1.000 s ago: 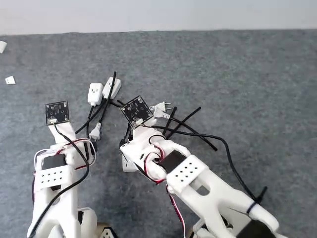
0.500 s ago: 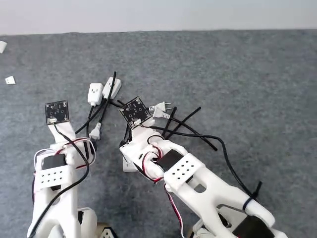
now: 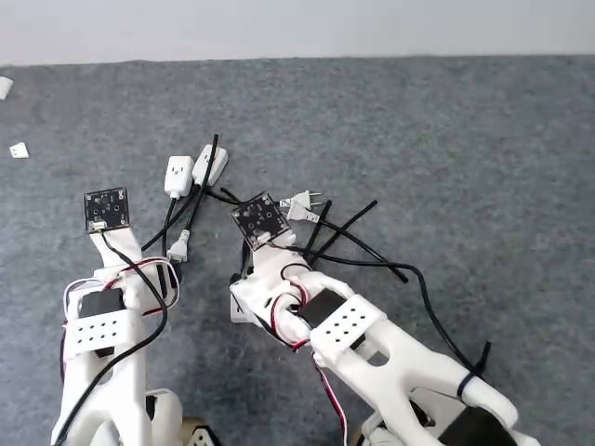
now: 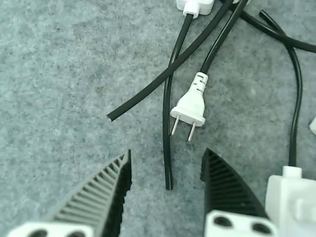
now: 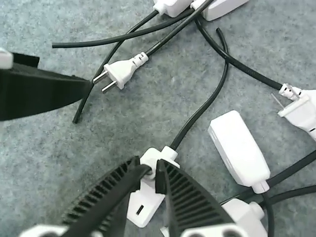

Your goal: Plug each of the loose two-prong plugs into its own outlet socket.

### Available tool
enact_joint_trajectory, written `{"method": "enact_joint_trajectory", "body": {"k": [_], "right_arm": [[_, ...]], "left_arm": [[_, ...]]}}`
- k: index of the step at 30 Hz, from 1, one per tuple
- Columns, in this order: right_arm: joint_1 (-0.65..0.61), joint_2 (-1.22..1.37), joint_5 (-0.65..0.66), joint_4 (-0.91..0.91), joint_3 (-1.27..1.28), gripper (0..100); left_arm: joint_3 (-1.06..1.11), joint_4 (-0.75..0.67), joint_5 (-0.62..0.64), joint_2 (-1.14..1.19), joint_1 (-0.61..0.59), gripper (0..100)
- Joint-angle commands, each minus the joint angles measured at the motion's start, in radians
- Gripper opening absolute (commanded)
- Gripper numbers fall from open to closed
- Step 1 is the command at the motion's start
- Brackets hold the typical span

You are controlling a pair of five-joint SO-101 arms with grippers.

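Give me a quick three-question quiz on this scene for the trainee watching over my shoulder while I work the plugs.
1. True or false: the left gripper is shut on the two-prong plug.
2. What does the right gripper pinch? A) a black cord B) a white outlet socket C) a two-prong plug.
3. Fill in: in the right wrist view, ___ unplugged plugs lie on the carpet.
Key: 1 false: it is open, and the plug lies untouched ahead of it. 2 A. 3 three: that plug and two other plugs.
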Motion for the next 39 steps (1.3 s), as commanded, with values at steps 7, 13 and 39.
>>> {"method": "enact_joint_trajectory", "body": {"k": [7, 13, 39], "right_arm": [[-0.002, 0.223, 0.020, 0.148, -0.173, 0.9], [0.002, 0.243, 0.021, 0.179, -0.189, 0.9], [-0.084, 0.240, -0.180, 0.292, -0.270, 27.7]], "left_arm": [[-0.041, -0.028, 0.002, 0.003, -0.006, 22], [-0.039, -0.028, 0.002, 0.003, -0.006, 22], [-0.041, -0.028, 0.000, 0.003, -0.006, 22]]}}
